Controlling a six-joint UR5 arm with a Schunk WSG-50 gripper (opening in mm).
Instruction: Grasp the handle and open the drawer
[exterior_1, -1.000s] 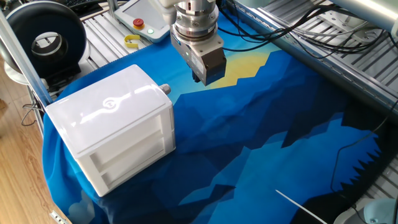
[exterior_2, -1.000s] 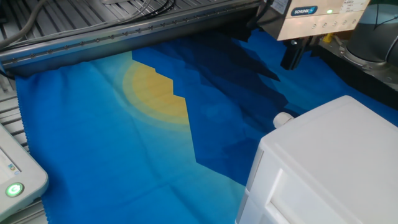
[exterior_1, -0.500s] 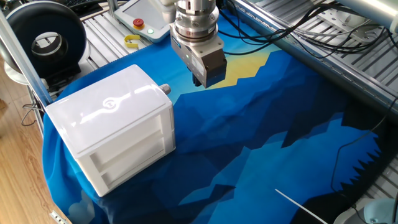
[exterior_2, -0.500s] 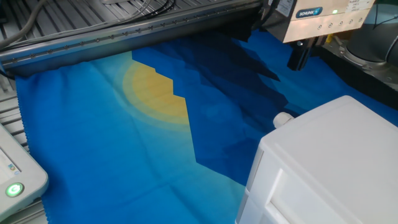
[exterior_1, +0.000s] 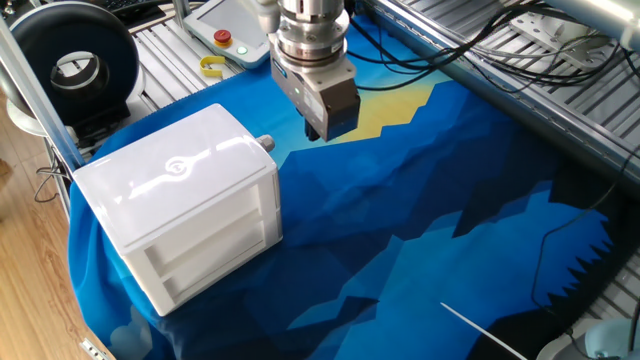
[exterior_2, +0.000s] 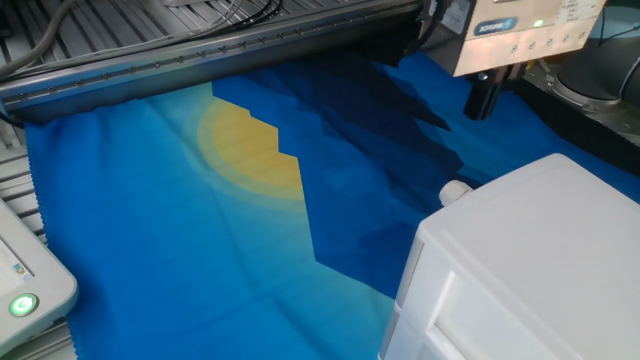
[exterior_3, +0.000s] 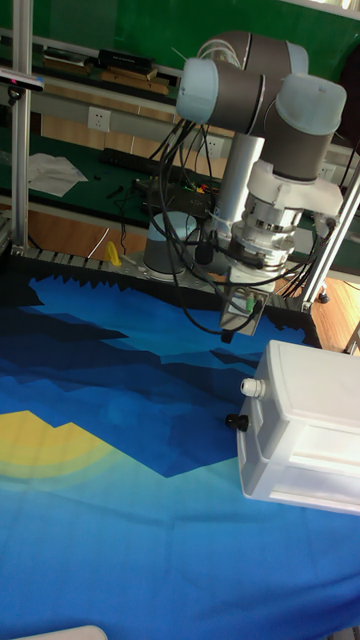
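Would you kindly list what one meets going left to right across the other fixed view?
Green-lit button → yellow sun print on the cloth → handle → tool → white cabinet.

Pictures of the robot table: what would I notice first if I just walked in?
Probably the glossy white plastic cabinet with a swirl logo on top, standing at one end of the bright blue cloth that has a yellow sun patch. Next, the grey robot arm's gripper hanging in the air above the cloth, near the small grey knob that sticks out of the cabinet's side, not touching it.
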